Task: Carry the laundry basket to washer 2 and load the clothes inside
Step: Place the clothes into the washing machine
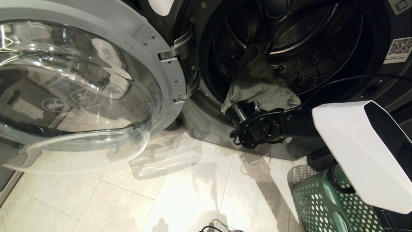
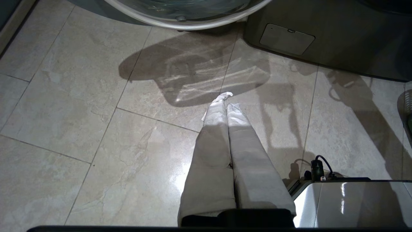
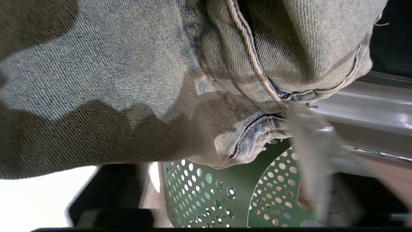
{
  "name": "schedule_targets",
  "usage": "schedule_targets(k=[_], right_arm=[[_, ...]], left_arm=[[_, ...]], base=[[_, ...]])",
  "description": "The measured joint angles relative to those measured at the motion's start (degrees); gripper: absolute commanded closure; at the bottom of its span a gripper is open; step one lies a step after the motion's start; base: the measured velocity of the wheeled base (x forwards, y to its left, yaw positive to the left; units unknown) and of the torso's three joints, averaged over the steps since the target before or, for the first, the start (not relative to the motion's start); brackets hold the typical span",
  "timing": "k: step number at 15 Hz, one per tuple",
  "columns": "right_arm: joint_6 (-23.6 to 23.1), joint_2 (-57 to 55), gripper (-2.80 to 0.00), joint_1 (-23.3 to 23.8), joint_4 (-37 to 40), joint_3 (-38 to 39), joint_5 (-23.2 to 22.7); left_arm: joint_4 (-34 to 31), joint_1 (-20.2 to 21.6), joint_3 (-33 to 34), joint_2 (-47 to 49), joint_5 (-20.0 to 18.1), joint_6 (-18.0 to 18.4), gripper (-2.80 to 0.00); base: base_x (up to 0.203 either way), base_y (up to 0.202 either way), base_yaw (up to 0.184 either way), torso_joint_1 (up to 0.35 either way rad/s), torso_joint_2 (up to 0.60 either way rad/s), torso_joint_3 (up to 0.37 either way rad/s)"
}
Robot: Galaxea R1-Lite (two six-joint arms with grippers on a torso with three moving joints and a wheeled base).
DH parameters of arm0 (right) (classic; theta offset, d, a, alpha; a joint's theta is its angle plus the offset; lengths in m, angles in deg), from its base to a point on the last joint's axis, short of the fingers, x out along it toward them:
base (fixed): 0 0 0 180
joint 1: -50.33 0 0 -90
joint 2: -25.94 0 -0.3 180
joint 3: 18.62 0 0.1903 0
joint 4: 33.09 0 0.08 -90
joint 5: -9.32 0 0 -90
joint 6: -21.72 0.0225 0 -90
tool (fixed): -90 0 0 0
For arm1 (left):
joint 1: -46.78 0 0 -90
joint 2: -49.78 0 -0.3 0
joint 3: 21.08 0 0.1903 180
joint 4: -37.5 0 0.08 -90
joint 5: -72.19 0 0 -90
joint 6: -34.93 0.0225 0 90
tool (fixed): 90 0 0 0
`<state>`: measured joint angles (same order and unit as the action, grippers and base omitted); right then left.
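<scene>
Right gripper (image 1: pixel 239 111) sits at the lower lip of the washer's opening, directly under the hanging edge of a denim garment (image 1: pixel 257 85), and its fingers are open and not holding that cloth; the head view hides the tips behind the fabric, and the right wrist view shows one blurred finger (image 3: pixel 305 145) beside a folded hem.

Going from large to small: the washer (image 1: pixel 354 93) fills the upper part of the head view, its glass door (image 1: pixel 80 90) swung wide to the robot's left. Inside the drum (image 1: pixel 305 42) the denim garment runs upward and inward from the gripper, its top end caught deep in the drum and its bottom end draped over the door seal, so its long axis points from the gripper into the machine. My reading is that the coming move turns on this: the cloth lies above and beyond the gripper, and pushing along that line would carry the dangling part in.

Green laundry basket (image 1: pixel 318 203) stands on the floor (image 1: pixel 128 193) just below the right arm, near the washer's front.

Left gripper (image 2: pixel 225 129) is clenched with nothing in it, parked over the floor tiles well away from the cloth, so the right arm is the nearer one.
</scene>
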<state>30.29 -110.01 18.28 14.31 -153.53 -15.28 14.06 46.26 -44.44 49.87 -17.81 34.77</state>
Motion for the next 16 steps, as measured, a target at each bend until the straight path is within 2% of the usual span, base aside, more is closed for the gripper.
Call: schedule_targets(k=[9, 14, 16], right_arm=[[2.4, 1.1, 0.0, 0.0, 0.1, 0.7, 0.0], [10.0, 2.8, 0.0, -0.3, 0.0, -0.4, 0.2], [12.0, 3.6, 0.0, -0.3, -1.1, -1.0, 1.8]], left_arm=[[0.0, 0.0, 0.0, 0.0, 0.0, 0.0, 0.0], [0.0, 0.0, 0.0, 0.0, 0.0, 0.0, 0.0], [0.0, 0.0, 0.0, 0.0, 0.0, 0.0, 0.0]], base=[[0.0, 0.0, 0.0, 0.0, 0.0, 0.0], [0.0, 0.0, 0.0, 0.0, 0.0, 0.0], [0.0, 0.0, 0.0, 0.0, 0.0, 0.0]])
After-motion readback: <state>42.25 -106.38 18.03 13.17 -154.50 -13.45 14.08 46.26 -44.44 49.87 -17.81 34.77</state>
